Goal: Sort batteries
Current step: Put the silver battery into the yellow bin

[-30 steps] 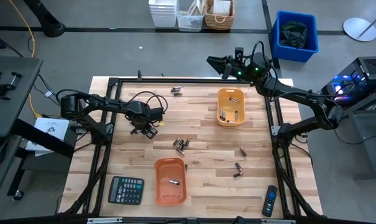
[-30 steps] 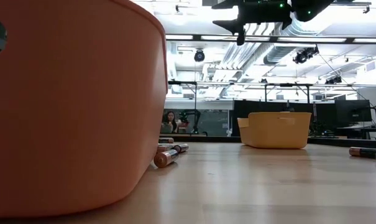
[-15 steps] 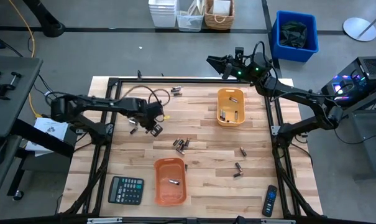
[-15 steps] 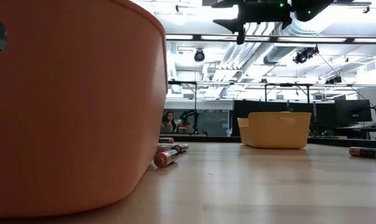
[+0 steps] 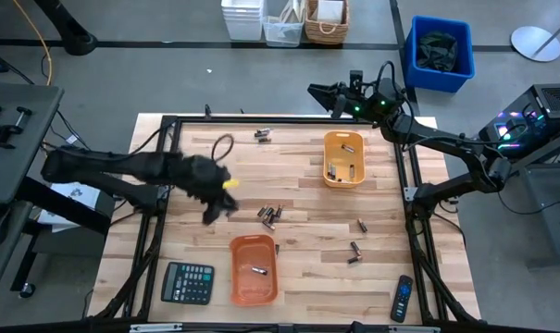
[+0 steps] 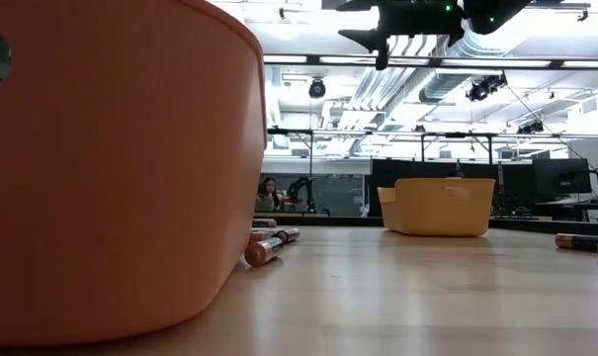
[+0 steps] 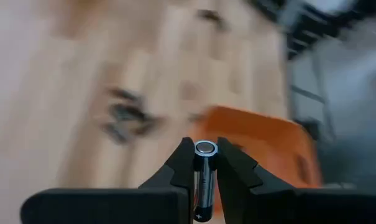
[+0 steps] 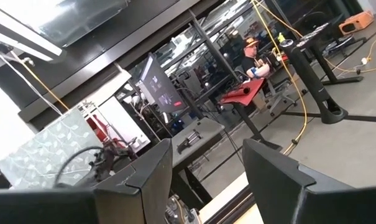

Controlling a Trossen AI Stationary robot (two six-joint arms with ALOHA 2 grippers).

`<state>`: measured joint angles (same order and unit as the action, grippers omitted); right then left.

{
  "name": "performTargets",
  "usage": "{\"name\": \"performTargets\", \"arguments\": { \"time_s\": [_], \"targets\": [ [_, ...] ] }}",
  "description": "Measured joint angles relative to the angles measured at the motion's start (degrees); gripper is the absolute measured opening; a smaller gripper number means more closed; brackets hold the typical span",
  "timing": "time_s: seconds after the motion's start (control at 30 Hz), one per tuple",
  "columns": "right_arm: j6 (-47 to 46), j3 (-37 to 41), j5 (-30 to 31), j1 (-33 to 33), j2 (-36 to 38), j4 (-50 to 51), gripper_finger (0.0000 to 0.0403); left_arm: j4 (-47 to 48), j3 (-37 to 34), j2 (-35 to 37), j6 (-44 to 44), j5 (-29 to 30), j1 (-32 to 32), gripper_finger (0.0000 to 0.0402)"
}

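My left gripper (image 5: 215, 202) hangs over the table's left middle, between a cluster of small dark batteries (image 5: 270, 215) and the table's left edge, shut on one battery (image 7: 204, 180). The near orange tray (image 5: 253, 270) holds one cell (image 5: 258, 271); this tray (image 7: 262, 149) shows beyond the fingers in the left wrist view. The far yellow-orange tray (image 5: 343, 158) holds a few cells. More batteries lie loose at the far edge (image 5: 261, 135) and on the right (image 5: 361, 225), (image 5: 354, 252). My right gripper (image 5: 318, 91) waits open above the far edge (image 8: 206, 168). My left gripper pinches a single battery between its two fingers (image 7: 181, 165). The cell lies along the fingers, with its silvery end (image 7: 205, 148) standing just past the fingertips. It is lifted clear of the table.
A black calculator (image 5: 187, 282) lies at the near left corner and a black remote (image 5: 403, 298) at the near right. The near orange tray (image 6: 111, 168) fills the low view's left; the yellow tray (image 6: 437, 206) and loose cells (image 6: 264, 249) stand beyond it. Bins stand beyond the table's far edge.
My left gripper has swung from the table's left middle toward the near edge and the near orange tray, turning as it went; it is blurred by the motion. The right arm, the trays and the loose batteries have stayed put.
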<state>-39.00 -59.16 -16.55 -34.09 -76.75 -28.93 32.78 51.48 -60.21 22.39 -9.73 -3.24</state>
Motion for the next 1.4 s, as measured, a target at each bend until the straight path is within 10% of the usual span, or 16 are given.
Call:
{"name": "performTargets", "arguments": {
  "time_s": [0.53,0.83,1.17,1.4],
  "targets": [
    [0.29,0.0,-7.32,0.19,0.0,2.16,0.019,-1.68,-0.02,-1.46,2.61,6.74,-7.38,0.0029],
    [-0.63,0.0,-7.67,0.87,0.0,-1.43,0.019,-14.64,0.62,-7.23,-15.21,13.65,0.06,0.0029],
    [-5.89,-0.02,-1.18,0.22,0.02,-18.47,0.019,-62.0,3.61,-34.36,-20.47,5.76,17.67,0.0029],
    [-4.97,-0.02,0.54,0.09,0.02,-18.96,0.019,-70.47,20.38,-53.95,-15.71,4.99,19.07,0.0029]
  ]
}}
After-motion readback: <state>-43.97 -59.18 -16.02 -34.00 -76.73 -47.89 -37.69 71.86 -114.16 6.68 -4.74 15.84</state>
